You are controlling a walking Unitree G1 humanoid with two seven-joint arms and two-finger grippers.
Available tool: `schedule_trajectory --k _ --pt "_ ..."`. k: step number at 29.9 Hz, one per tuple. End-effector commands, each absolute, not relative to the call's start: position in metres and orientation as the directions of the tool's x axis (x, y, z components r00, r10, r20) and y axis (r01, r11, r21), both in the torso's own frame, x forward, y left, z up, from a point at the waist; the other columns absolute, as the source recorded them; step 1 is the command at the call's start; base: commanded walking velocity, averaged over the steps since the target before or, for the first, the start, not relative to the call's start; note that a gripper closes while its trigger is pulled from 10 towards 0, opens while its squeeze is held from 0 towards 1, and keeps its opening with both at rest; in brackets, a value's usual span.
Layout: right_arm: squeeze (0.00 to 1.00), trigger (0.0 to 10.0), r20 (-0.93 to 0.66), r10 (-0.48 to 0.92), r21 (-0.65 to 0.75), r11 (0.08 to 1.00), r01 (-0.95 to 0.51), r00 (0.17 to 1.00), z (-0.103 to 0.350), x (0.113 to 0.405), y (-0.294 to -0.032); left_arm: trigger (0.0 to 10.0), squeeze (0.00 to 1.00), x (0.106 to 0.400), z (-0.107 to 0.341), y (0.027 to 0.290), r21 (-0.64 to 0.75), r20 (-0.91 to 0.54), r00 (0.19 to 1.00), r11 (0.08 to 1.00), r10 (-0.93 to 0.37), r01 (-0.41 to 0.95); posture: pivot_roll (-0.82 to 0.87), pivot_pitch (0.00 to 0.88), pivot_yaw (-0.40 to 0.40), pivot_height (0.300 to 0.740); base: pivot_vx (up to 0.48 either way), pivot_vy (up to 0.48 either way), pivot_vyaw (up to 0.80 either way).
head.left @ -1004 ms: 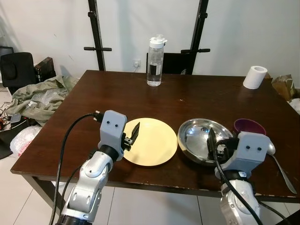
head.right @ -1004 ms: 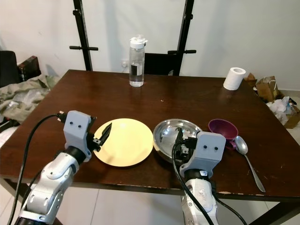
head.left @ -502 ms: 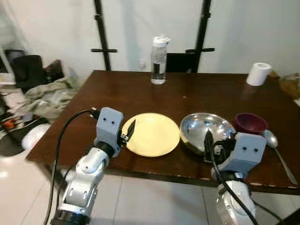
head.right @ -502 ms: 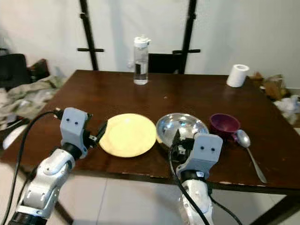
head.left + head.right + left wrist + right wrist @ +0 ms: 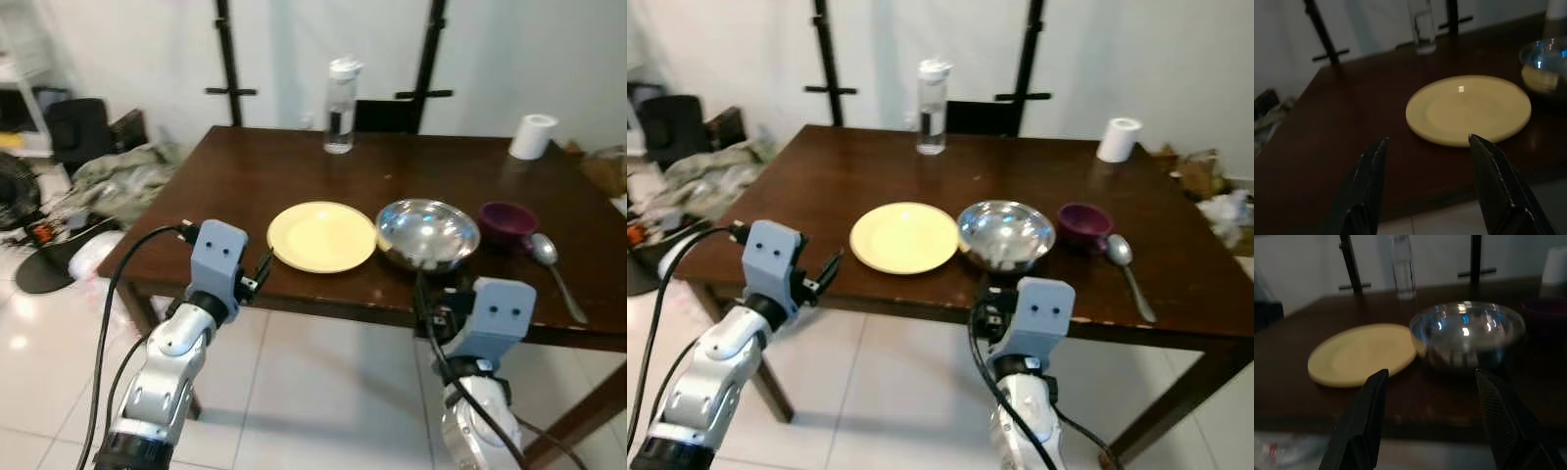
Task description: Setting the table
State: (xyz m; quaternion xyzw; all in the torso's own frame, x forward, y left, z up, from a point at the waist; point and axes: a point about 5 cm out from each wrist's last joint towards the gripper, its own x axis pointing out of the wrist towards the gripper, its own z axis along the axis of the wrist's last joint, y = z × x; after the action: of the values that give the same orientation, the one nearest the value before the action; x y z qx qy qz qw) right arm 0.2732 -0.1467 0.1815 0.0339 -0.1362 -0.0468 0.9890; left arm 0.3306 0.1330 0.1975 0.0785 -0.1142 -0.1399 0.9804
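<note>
Change: robot backed off, table point(image 5: 245, 166) now ahead of both hands | left hand point(image 5: 1425, 186) spread, empty | right hand point(image 5: 1430, 423) spread, empty | plate point(image 5: 321, 236), bowl point(image 5: 428, 233) beyond fingertips | setting likely done.

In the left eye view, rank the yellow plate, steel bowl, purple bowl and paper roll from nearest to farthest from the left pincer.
From the left pincer, at the table's near edge:
1. Yellow plate, just beyond it.
2. Steel bowl, right of the plate.
3. Purple bowl, further right.
4. Paper roll, far right corner.
</note>
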Motion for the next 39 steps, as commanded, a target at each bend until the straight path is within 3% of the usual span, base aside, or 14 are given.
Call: schedule_trajectory --k 1,39 --pt "0.0 10.0 0.239 -0.108 0.076 0.993 0.092 0.965 0.1752 0.2702 -0.1496 10.0 0.0 0.3277 0.1947 0.1275 0.196 0.193 0.932 0.943 -0.307 0.27 0.0 0.091 0.086 0.74 -0.337 0.0 0.0" --pt "0.0 10.0 0.213 -0.089 0.035 0.996 0.084 0.973 0.1684 0.2695 -0.1539 10.0 0.0 0.3294 0.1901 0.121 0.166 0.193 0.936 0.95 -0.294 0.264 -0.03 0.084 0.084 0.74 -0.334 0.0 0.0"
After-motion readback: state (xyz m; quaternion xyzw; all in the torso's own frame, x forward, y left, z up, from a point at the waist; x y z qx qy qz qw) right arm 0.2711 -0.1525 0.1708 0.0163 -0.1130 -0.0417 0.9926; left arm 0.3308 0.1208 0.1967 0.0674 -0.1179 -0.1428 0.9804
